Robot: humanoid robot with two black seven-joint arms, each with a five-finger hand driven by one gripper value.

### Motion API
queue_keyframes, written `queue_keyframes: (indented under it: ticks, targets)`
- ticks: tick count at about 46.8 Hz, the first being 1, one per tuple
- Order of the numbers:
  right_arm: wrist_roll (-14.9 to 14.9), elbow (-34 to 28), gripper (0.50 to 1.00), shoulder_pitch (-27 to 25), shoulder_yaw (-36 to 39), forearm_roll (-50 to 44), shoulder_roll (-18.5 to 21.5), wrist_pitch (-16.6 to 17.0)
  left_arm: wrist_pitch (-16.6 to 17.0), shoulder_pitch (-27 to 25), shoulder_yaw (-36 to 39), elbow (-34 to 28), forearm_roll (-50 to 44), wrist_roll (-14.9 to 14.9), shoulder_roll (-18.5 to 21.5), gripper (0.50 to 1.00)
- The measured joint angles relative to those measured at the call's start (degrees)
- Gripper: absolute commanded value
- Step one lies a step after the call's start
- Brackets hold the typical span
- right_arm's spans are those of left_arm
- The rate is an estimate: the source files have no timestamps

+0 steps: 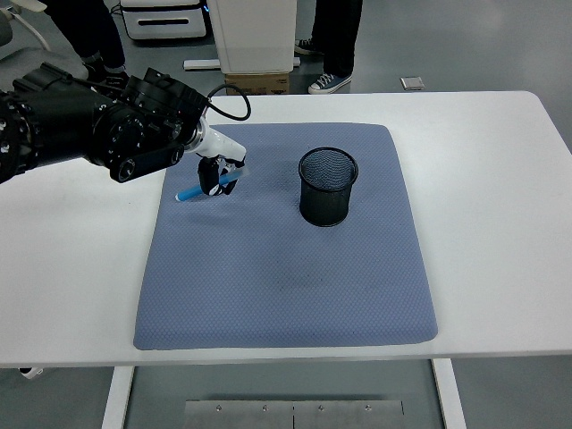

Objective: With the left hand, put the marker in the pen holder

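**Marker gripped over the mat's far-left part, holder standing apart**

The black mesh pen holder (pixel 328 186) is standing upright on the blue-grey mat (pixel 286 268), a little toward the table's far edge from the mat's middle and slightly right of it. Its round mouth is facing up, and through the mesh nothing is showing inside it as far as this view is letting us tell.

Over to the left hand (pixel 217 170): it is reaching in from the left edge of the white table (pixel 500 223), and its fingers are curled tight around the blue marker (pixel 204 187), holding it near one end. The marker is sitting over the far-left part of the mat, close to the mat's left border. Its long axis is running on a slant, the gripped end pointing toward the far right corner of the table and the free end dipping toward the near left corner, close to the mat. Whether that tip is touching the fabric cannot be told.

Marker and holder are well apart, with bare mat between them.

A black cable (pixel 228 105) is looping behind the wrist.
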Motion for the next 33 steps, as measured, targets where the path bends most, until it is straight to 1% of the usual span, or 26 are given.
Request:
queue_keyframes:
  ticks: [14, 30, 33]
  targets:
    - [0.0, 0.0, 1.000, 0.0, 0.0, 0.0, 0.0, 0.0, 0.0, -0.3, -0.6, 0.0, -0.2, 0.0, -0.1, 0.500]
    - [0.0, 0.0, 1.000, 0.0, 0.0, 0.0, 0.0, 0.0, 0.0, 1.0, -0.3, -0.1, 0.0, 0.0, -0.5, 0.500]
    - [0.0, 0.0, 1.000, 0.0, 0.0, 0.0, 0.0, 0.0, 0.1, 1.5, -0.2, -0.1, 0.1, 0.0, -0.5, 0.537]
